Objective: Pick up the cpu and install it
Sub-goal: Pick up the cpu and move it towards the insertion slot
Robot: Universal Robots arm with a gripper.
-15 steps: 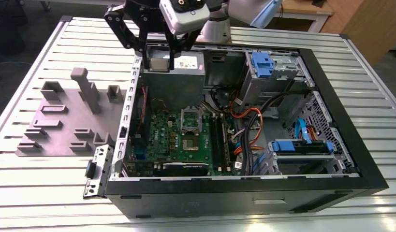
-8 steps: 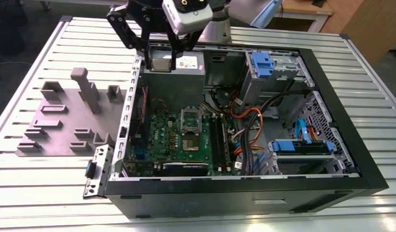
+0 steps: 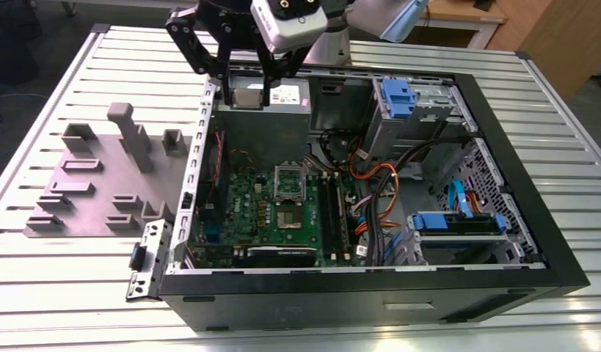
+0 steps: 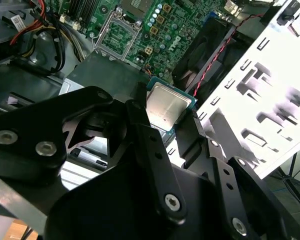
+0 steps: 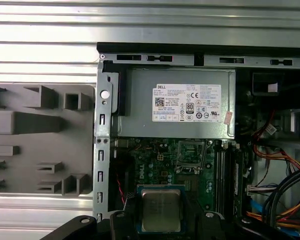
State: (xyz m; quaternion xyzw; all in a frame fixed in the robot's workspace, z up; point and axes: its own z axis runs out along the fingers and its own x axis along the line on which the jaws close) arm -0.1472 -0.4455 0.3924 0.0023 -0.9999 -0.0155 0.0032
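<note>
gripper (image 4: pixel 166 116) grips cpu (image 5: pixel 160 210) over open pc case (image 3: pixel 379 297)

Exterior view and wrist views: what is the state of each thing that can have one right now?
cpu: off every surface, held flat between the fingers, metal top towards the wrist cameras.
gripper: shut on the cpu, above the power supply end of the case.
socket frame: empty, no chip seated in it.
computer case: lying on its side, side panel off, interior exposed.
</note>
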